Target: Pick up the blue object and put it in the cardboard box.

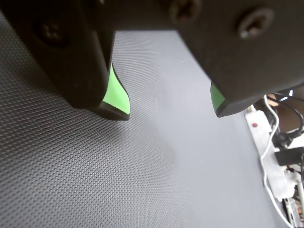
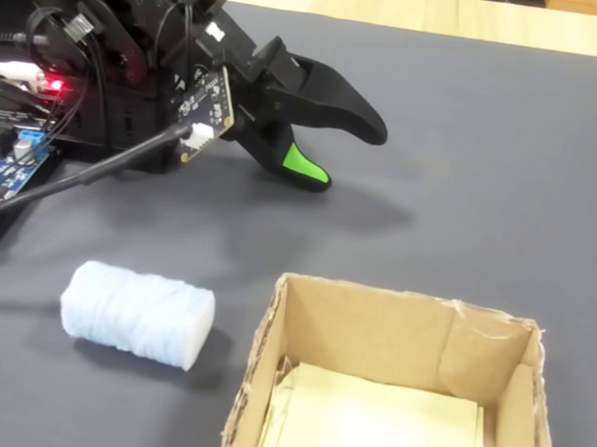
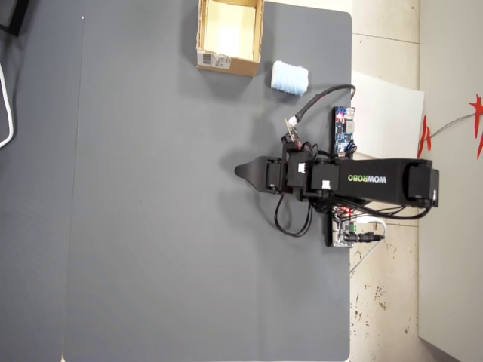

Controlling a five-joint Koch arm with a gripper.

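Observation:
The blue object [image 2: 136, 315] is a pale blue fuzzy roll lying on its side on the dark mat, just left of the cardboard box [image 2: 373, 333] in the fixed view. In the overhead view the roll [image 3: 290, 78] lies right of the box [image 3: 226, 64], whose labelled side faces the arm. My gripper [image 2: 347, 158] hovers low over bare mat, well apart from both. It is open, and its green-padded fingertips [image 1: 116, 97] hold nothing between them. The wrist view shows the gripper, the mat, and a power strip and cords. In the overhead view the gripper [image 3: 240, 172] points left, away from the roll.
A dark-blue circuit board [image 3: 344, 130] with red parts sits by the arm's base, with cables around it. A white power strip [image 1: 266, 142] and cords lie past the mat's edge in the wrist view. White paper [image 3: 385, 113] lies right of the mat [image 3: 151, 226].

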